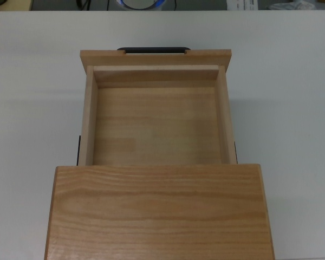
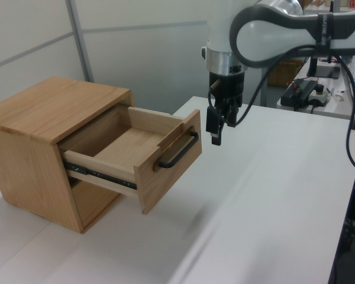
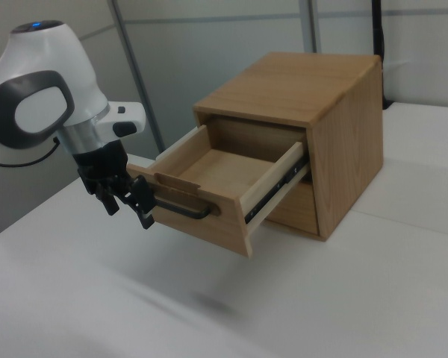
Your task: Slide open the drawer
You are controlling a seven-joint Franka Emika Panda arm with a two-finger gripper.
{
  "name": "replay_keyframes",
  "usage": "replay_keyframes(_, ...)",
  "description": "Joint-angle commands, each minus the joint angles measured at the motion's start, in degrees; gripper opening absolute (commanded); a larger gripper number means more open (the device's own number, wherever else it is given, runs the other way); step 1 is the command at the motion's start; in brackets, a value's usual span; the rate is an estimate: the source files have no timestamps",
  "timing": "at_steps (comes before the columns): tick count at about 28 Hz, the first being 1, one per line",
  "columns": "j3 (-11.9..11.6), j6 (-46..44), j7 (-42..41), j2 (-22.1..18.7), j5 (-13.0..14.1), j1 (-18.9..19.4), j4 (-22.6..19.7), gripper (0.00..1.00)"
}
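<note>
Top view first: the drawer [image 1: 156,114] is sitting pulled well out from under the cabinet top [image 1: 158,211], its bare wooden floor showing, and the black handle [image 1: 153,50] is peeking past the front panel at the top view's upper edge. All of it is resting on a white table [image 1: 292,108]. No gripper is showing here.

Over to the left view: the drawer [image 2: 136,155] is jutting out of the cabinet [image 2: 41,148] towards the left view's right, riding on a dark side rail [image 2: 100,174]. The gripper [image 2: 216,125] is hanging just beside the handle [image 2: 180,152], apart from it and a little higher, fingers pointing down and holding nothing; they are spread open.

Now the right view: the drawer [image 3: 209,183] is standing open towards the right view's left, and the gripper [image 3: 127,201] is hovering close beside the handle's [image 3: 181,209] end, gripping nothing that I can see.
</note>
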Motion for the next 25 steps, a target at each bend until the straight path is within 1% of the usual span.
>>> replay_keyframes(1,-0.1,-7.7,-2.1,4.9,-0.5,-0.5,8.5,1.00)
replay_keyframes(6,-0.1,-9.9,-1.7,6.4,-0.5,-0.5,11.1,1.00)
replay_keyframes(10,-0.1,-10.2,-1.5,7.3,-0.5,-0.5,11.5,1.00)
replay_keyframes(14,-0.2,-10.2,-1.8,8.3,-1.1,-0.6,11.7,1.00)
replay_keyframes(17,-0.3,-10.1,-2.0,8.6,-1.7,-0.6,11.9,1.00)
replay_keyframes(25,-0.4,-9.9,-2.1,9.0,-1.8,-0.6,13.0,1.00)
